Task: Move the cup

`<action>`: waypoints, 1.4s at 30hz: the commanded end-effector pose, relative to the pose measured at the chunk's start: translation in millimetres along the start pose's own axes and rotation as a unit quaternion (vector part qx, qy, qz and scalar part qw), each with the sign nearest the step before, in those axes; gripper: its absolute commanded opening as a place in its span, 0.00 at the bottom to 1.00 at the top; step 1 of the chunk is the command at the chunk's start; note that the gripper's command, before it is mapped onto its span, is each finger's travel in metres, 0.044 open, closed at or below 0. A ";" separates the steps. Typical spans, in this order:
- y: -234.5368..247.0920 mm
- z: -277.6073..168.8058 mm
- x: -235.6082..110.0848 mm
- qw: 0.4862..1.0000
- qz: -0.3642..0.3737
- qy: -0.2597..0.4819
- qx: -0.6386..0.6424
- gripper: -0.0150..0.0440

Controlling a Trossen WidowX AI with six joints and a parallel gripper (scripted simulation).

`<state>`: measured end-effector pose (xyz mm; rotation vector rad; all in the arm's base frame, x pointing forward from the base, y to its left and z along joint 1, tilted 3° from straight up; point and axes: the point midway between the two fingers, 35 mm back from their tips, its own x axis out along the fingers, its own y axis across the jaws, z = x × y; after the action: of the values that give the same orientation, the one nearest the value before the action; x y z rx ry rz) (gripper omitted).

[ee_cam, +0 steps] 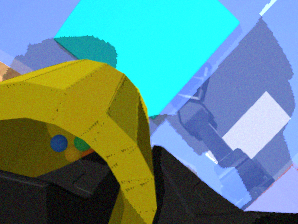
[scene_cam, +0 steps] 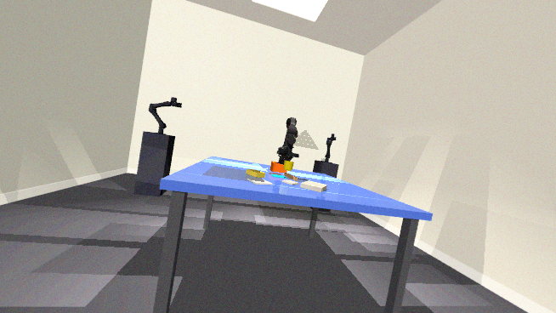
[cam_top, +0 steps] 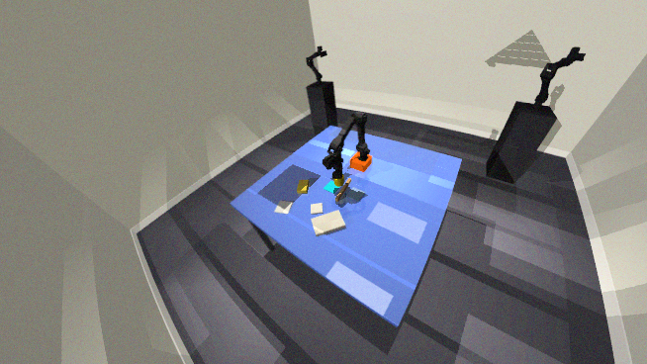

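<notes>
The yellow cup [cam_top: 338, 181] [scene_cam: 288, 165] [ee_cam: 90, 95] is held in the air near the cyan pad [cam_top: 329, 188] [scene_cam: 278, 175] [ee_cam: 165, 50]. My gripper [cam_top: 337, 176] [ee_cam: 138, 152] is shut on the cup's wall, with one black finger inside the cup and one outside. In the wrist view a blue marble [ee_cam: 59, 143], a green marble [ee_cam: 81, 143] and an orange-yellow marble [ee_cam: 72, 154] lie inside the cup. The cyan pad holds nothing, and a shadow falls on its corner. I cannot make out the other pad for certain.
A brown bar [cam_top: 343, 191] [scene_cam: 291, 176] lies beside the cyan pad. A yellow block [cam_top: 303, 186] [scene_cam: 255, 173], a cream box [cam_top: 328, 223] [scene_cam: 314, 186], a small cream square [cam_top: 317, 208] [scene_cam: 290, 182] and a pale tile [cam_top: 283, 207] lie around. An orange box [cam_top: 361, 162] [scene_cam: 278, 167] is at the arm's base.
</notes>
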<state>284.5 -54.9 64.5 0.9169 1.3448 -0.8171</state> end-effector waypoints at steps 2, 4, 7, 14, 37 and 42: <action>-2.5 8.1 -0.4 1.000 0.001 0.002 -0.002 0.25; -4.2 12.3 -0.5 1.000 0.001 0.002 -0.002 0.25; -6.8 18.5 -0.8 1.000 0.001 0.002 -0.002 0.25; -12.9 32.9 -1.4 1.000 0.001 0.001 -0.002 0.25; -22.2 53.7 18.1 1.000 0.000 0.000 -0.002 0.25; -22.5 54.3 27.7 1.000 0.000 0.000 -0.002 0.25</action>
<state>289.3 -113.4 40.8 0.9132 1.3411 -0.8214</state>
